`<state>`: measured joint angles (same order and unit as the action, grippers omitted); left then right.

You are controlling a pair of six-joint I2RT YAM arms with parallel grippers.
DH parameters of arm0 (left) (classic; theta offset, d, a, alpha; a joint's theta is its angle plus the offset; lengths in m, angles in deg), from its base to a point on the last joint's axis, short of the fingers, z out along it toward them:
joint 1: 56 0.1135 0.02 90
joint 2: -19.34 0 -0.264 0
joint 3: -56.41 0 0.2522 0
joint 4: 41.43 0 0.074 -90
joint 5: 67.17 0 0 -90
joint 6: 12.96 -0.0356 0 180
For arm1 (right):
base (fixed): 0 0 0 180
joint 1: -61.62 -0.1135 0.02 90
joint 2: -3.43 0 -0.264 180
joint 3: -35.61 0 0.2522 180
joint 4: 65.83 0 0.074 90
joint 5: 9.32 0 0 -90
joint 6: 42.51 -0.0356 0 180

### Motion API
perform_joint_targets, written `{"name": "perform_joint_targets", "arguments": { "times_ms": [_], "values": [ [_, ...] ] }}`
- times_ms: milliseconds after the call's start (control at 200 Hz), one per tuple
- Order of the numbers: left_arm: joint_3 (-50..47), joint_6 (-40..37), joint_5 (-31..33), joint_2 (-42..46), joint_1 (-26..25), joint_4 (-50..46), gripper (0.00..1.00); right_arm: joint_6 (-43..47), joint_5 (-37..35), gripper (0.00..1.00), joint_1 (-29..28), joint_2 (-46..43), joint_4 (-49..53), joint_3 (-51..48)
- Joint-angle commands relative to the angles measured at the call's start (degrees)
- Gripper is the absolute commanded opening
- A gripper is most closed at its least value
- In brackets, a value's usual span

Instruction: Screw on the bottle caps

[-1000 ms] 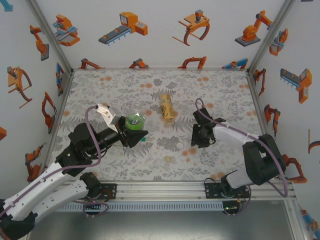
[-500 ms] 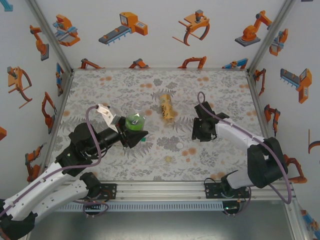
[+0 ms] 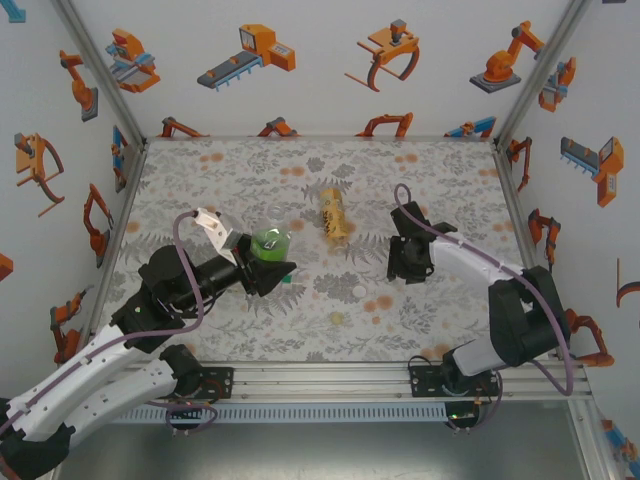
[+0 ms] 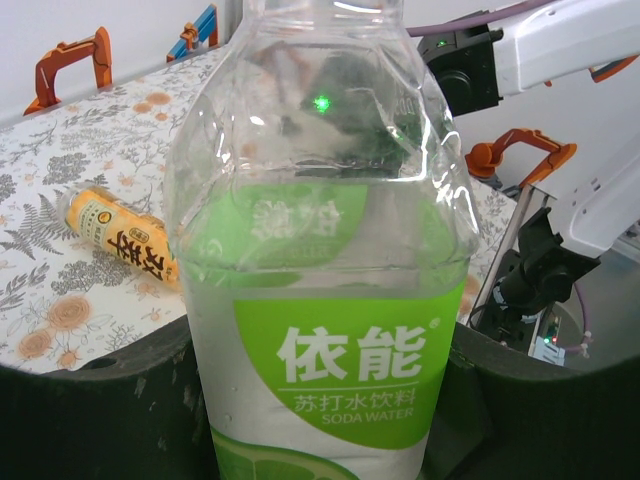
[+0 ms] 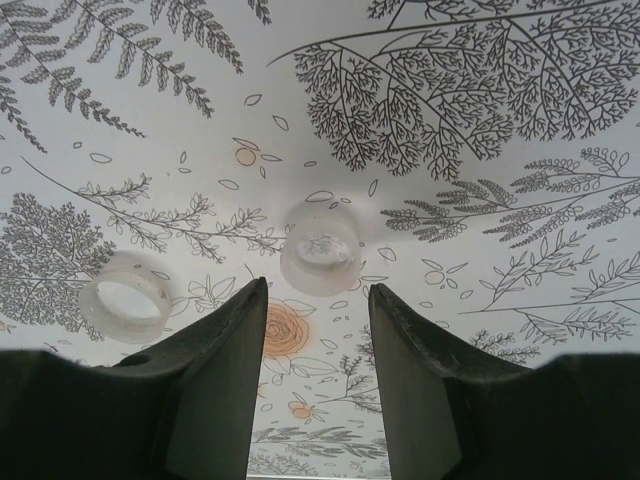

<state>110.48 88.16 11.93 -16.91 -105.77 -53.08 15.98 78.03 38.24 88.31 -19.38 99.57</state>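
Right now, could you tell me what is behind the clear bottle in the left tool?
An amber bottle lies on the table behind the clear bottle, and the right arm is farther back. Whatever is straight behind the bottle is covered.

Green-labelled bottle (image 4: 320, 330) cropped at top and bottom — mouth unseen, central pale cap (image 5: 321, 250) blurred — colour unclear

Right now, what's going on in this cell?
The left gripper has its jaws shut on the green-label bottle, on the left half of the table. The right gripper hangs just above the table with its jaws open, lined up on a whitish cap. A second cap lies beside it. The amber bottle lies on its side mid-table. No cap has been picked up yet.
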Motion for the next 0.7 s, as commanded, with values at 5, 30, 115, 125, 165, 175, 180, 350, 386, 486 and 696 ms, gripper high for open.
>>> {"name": "perform_joint_targets", "arguments": {
  "times_ms": [5, 30, 115, 125, 165, 175, 180, 350, 386, 486, 696],
  "values": [
    [0.9, 0.6, 0.5, 0.0, 0.4, 0.8, 0.0, 1.2, -0.5, 0.44, 0.5, 1.1, 0.5, 2.2],
    [0.9, 0.6, 0.4, 0.0, 0.4, 0.7, 0.0, 1.2, -0.4, 0.44, 0.5, 1.2, 0.5, 2.3],
    [0.9, 0.6, 0.5, -0.1, 0.4, 0.7, 0.0, 1.3, -0.3, 0.44, 0.6, 1.5, 0.3, 2.6],
    [0.9, 0.6, 0.5, -0.1, 0.4, 0.7, 0.0, 1.4, -0.2, 0.44, 0.6, 1.6, 0.3, 2.6],
    [0.9, 0.6, 0.5, -0.1, 0.4, 0.7, 0.0, 1.3, -0.1, 0.44, 0.6, 1.7, 0.1, 2.5],
    [0.9, 0.6, 0.6, -0.1, 0.4, 0.7, 0.0, 1.4, -0.1, 0.44, 0.6, 1.7, 0.1, 2.5],
    [0.9, 0.7, 0.6, -0.1, 0.4, 0.7, 0.0, 1.4, -0.1, 0.44, 0.6, 1.8, 0.1, 2.5],
    [0.9, 0.7, 0.7, 0.0, 0.4, 0.5, 0.0, 1.3, 0.3, 0.43, 0.8, 2.3, -0.4, 2.0],
    [0.8, 0.8, 0.8, 0.0, 0.3, 0.4, 0.0, 1.2, 0.4, 0.43, 0.8, 2.3, -0.6, 1.9],
    [0.7, 0.8, 0.9, 0.1, 0.3, 0.4, 0.0, 1.2, 0.8, 0.43, 0.8, 2.4, -0.9, 1.6],
    [0.6, 1.0, 1.3, 0.2, 0.4, 0.4, 0.0, 1.0, 1.3, 0.41, 0.9, 2.5, -1.6, 1.0]
  ]
}}
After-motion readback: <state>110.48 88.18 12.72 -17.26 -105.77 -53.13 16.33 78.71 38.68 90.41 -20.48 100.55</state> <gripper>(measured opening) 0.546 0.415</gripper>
